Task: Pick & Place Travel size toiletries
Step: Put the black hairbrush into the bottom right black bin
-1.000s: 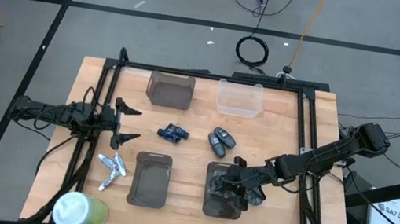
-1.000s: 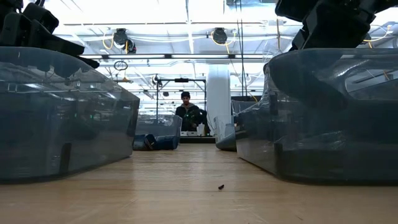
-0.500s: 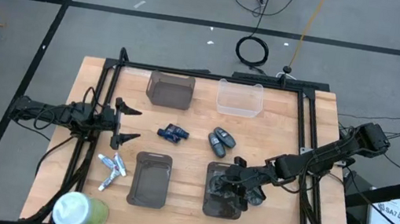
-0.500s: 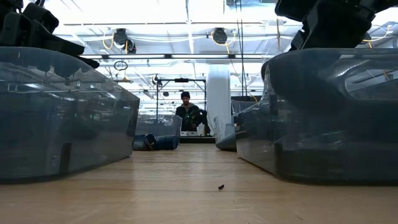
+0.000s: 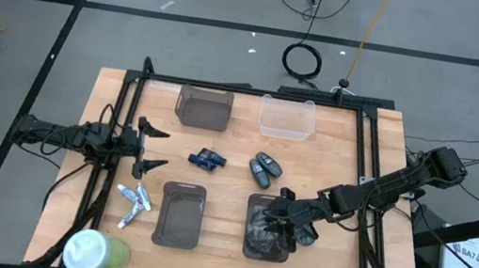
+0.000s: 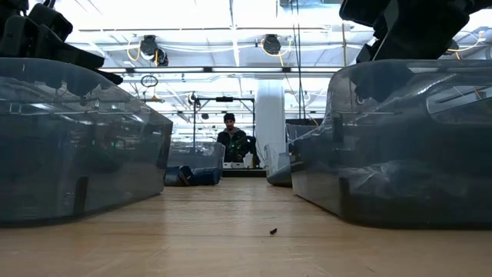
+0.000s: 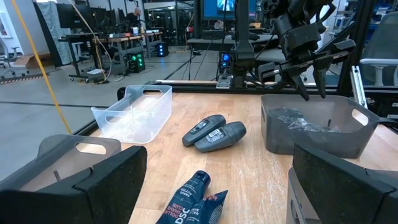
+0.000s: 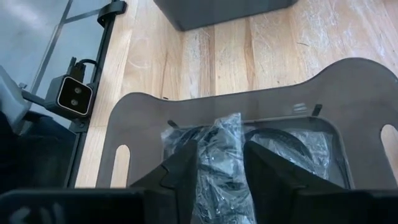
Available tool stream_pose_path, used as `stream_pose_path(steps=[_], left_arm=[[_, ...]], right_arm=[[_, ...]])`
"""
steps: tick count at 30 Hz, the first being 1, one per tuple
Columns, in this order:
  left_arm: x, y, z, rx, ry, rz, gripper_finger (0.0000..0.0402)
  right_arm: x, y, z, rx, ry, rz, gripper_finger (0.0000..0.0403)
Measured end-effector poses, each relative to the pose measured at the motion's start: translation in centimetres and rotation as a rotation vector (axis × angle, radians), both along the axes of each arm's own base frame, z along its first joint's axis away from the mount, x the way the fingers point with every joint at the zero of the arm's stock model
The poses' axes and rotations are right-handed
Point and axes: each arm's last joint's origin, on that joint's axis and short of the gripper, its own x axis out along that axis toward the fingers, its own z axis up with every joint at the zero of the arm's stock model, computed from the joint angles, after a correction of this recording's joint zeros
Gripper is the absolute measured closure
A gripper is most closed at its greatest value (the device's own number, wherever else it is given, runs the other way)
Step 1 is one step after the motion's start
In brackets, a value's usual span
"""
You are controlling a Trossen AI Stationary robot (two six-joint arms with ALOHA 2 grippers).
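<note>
Right now table (image 5: 235,167) carries four bins: dark bin (image 5: 204,107) at 11 o'clock, clear bin (image 5: 287,116) at 1, empty dark tray (image 5: 180,214) at 6, and right tray (image 5: 252,241) at 5 with crinkled plastic-wrapped stuff (image 8: 225,155) inside. White-lidded jar (image 5: 94,253) sits at 7, at the table's edge. Right gripper (image 5: 281,224) hangs over the right tray, jaws narrowly parted either side of the wrapped stuff, gripping nothing. Left gripper (image 5: 153,151) waits at 9, jaws wide, empty. Toiletry tubes (image 5: 133,204) lie on the wood at 7–8, just left of the empty tray. Dark blue tubes (image 5: 208,159) and grey bottles (image 5: 264,166) lie mid-table.
</note>
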Motion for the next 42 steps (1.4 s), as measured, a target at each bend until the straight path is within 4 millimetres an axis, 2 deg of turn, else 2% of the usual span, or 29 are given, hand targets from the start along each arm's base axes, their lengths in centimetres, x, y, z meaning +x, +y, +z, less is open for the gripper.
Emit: stream_pose_path(steps=[3, 6, 9, 13, 18, 22, 27, 32, 36, 42], left_arm=[[0.0, 0.0, 0.0, 0.0, 0.0, 0.0, 0.0007], [0.0, 0.0, 0.0, 0.0, 0.0, 0.0, 0.0007], [0.0, 0.0, 0.0, 0.0, 0.0, 0.0, 0.0007], [0.0, 0.0, 0.0, 0.0, 0.0, 0.0, 0.0007], [0.0, 0.0, 0.0, 0.0, 0.0, 0.0, 0.0007], [0.0, 0.0, 0.0, 0.0, 0.0, 0.0, 0.0007], [0.0, 0.0, 0.0, 0.0, 0.0, 0.0, 0.0007], [0.0, 0.0, 0.0, 0.0, 0.0, 0.0, 0.0007], [0.0, 0.0, 0.0, 0.0, 0.0, 0.0, 0.0007], [0.0, 0.0, 0.0, 0.0, 0.0, 0.0, 0.0007]], right_arm=[[0.1, 0.1, 0.3, 0.036, -0.02, -0.008, 0.0272], [0.3, 0.6, 1.6, 0.083, -0.015, 0.016, 0.0269], [0.4, 1.7, 3.4, 0.059, -0.008, 0.056, 0.0269], [0.2, 2.9, 7.1, 0.003, 0.017, 0.027, 0.0269], [-1.3, 3.8, 10.8, -0.043, 0.118, -0.062, 0.0272], [-2.7, 4.2, 11.7, -0.031, 0.228, -0.14, 0.0272], [-4.9, 3.9, 10.7, -0.053, 0.457, -0.263, 0.0272], [-6.6, 3.2, 8.4, -0.121, 0.624, -0.413, 0.0273], [-6.9, 3.0, 5.6, -0.15, 0.658, -0.434, 0.0273], [-7.0, 2.7, 0.7, -0.137, 0.63, -0.378, 0.0264]])
